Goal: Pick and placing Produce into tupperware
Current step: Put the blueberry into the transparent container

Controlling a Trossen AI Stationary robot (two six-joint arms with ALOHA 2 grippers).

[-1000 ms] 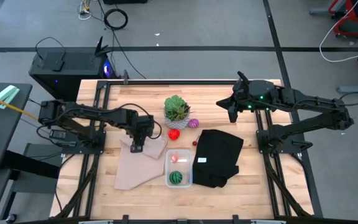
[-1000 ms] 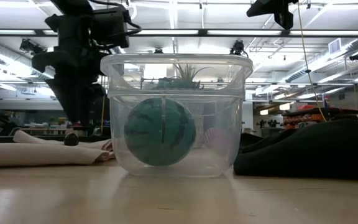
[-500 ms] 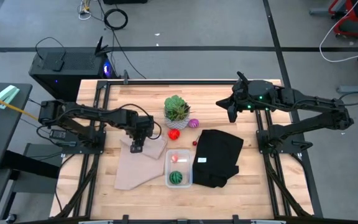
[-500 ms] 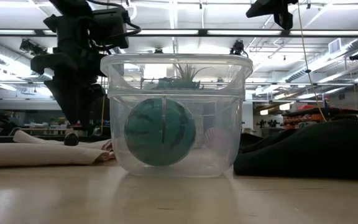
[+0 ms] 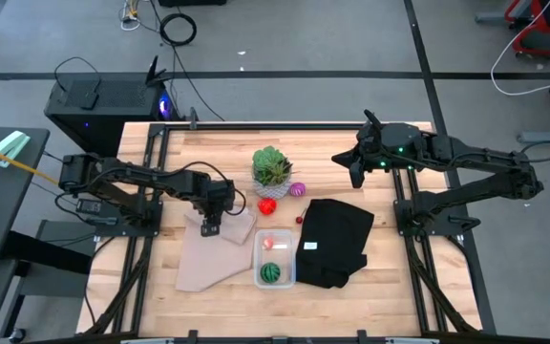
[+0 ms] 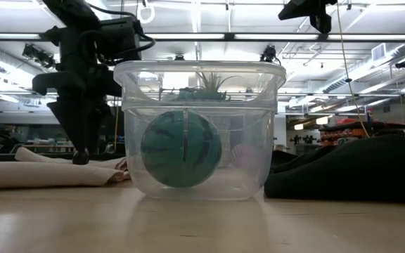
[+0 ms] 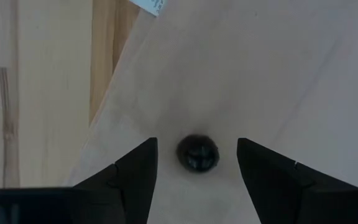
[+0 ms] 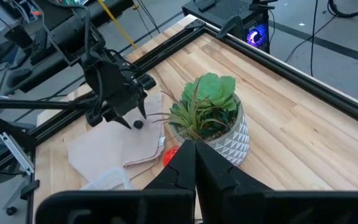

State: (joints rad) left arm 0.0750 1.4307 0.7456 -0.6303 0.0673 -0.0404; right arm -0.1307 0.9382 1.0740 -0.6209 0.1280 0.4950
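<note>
Wooden table (image 5: pixel 390 296); tan cloth (image 5: pixel 213 250) under part-open left gripper (image 7: pixel 196 163) straddling dark berry (image 7: pixel 197 152). Right gripper (image 8: pixel 196 163) closed, aloft. Grey floor (image 5: pixel 304 38).

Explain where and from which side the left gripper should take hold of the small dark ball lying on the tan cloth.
Grip the small dark ball across its widest middle, coming straight down from above. It is round, sits free on the flat tan cloth, and already lies between the open fingers of the left gripper.

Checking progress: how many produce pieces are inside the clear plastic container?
2: a dark green striped ball at the clear plastic container's near end and a small pink-red piece at its far end; more may be hidden.
</note>
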